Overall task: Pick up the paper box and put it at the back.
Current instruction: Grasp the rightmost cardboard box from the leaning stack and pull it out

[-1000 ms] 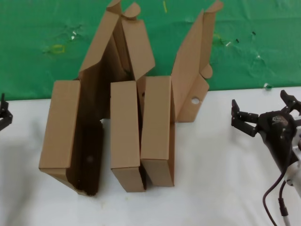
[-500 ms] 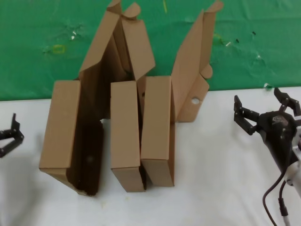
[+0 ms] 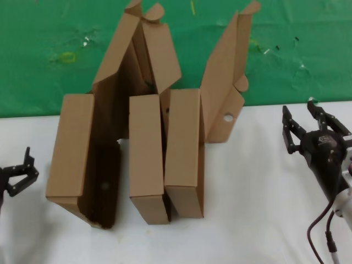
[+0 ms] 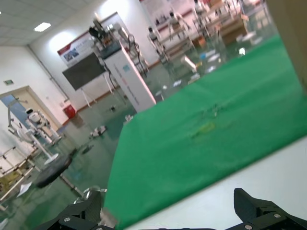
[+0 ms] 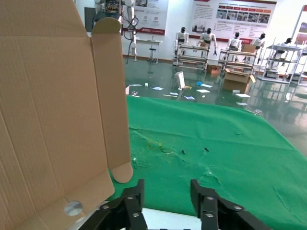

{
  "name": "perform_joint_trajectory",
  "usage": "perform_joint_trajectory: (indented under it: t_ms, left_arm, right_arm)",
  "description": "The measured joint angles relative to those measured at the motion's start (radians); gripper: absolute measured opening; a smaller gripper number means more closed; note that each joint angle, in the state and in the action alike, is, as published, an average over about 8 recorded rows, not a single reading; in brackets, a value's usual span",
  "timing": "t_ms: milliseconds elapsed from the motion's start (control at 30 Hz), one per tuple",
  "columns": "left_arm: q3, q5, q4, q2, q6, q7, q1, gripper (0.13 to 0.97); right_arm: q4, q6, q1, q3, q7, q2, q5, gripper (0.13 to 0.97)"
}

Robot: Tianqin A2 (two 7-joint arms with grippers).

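Only the left arm had crept inward over the last second: the right gripper [image 3: 303, 121], jaws spread and empty, had stayed to the right of the paper box [image 3: 190, 143], which stood at the right of three cartons, its lid [image 3: 223, 77] raised against the green cloth [image 3: 286, 60]. At the left edge the left gripper [image 3: 22, 170], partly cut off, was also open over the white tabletop [image 3: 253, 220]. No writing was readable.

Right gripper [image 3: 304, 119]: matte black, angular linked fingers on a rounded black wrist, pale printed marking, black cable trailing below. Left gripper [image 3: 20, 171]: black too.
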Motion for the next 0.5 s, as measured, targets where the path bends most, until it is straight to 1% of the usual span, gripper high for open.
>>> perform_joint_trajectory:
  t_ms: [33,167,300,433,500]
  left_arm:
    - [0.012,0.013,-0.001,-0.011,-0.019,-0.017,0.004,0.966]
    - [0.070,0.075,0.007,-0.063,-0.101,-0.080,0.023,0.966]
    - [0.133,0.134,0.019,-0.109,-0.172,-0.133,0.042,0.966]
    - [0.201,0.165,0.017,-0.154,-0.229,-0.182,0.060,0.966]
    - [0.239,0.165,0.008,-0.181,-0.259,-0.206,0.071,0.966]
  right_arm:
    - [0.000,0.000,0.000,0.000,0.000,0.000,0.000,0.434]
    - [0.000,0.000,0.000,0.000,0.000,0.000,0.000,0.434]
    - [0.000,0.000,0.000,0.000,0.000,0.000,0.000,0.350]
    - [0.000,0.000,0.000,0.000,0.000,0.000,0.000,0.267]
    - [0.000,0.000,0.000,0.000,0.000,0.000,0.000,0.255]
